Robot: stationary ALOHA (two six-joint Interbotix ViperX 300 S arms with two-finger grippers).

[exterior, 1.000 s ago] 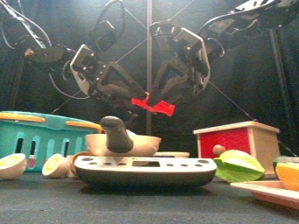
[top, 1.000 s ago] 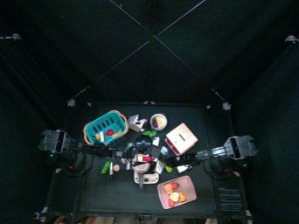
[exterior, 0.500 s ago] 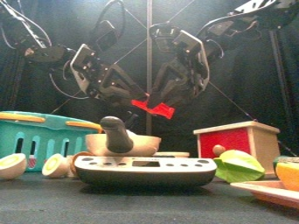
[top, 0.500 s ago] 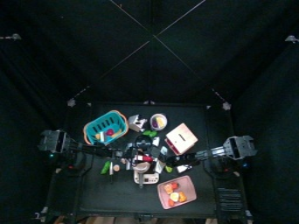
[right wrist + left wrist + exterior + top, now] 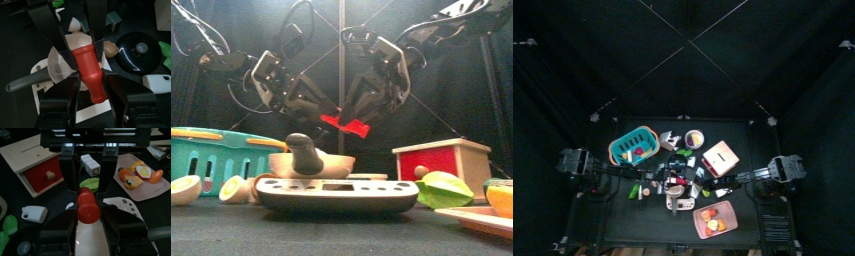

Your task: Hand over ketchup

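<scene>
The ketchup bottle [image 5: 345, 125] is red and hangs tilted in mid-air above the table's middle, between both arms. My left gripper [image 5: 321, 112] comes in from the left and its jaws close around the bottle's rounded end [image 5: 87, 211]. My right gripper [image 5: 362, 112] comes in from the right and is shut along the bottle's body [image 5: 89, 70]. Each wrist view also shows the other arm's jaws just beyond the bottle. In the top view both grippers meet over the table's middle [image 5: 679, 172].
Below the bottle stand a mortar with a pestle [image 5: 311, 160] and a white scale [image 5: 338, 192]. A teal basket [image 5: 218, 150] is at the left, a red wooden box [image 5: 438, 160] and a green fruit [image 5: 445, 188] at the right, and a pink plate [image 5: 127, 183] of fruit at the front.
The ketchup bottle has sunk very slightly between the two grippers. Both arms stay nearly still.
</scene>
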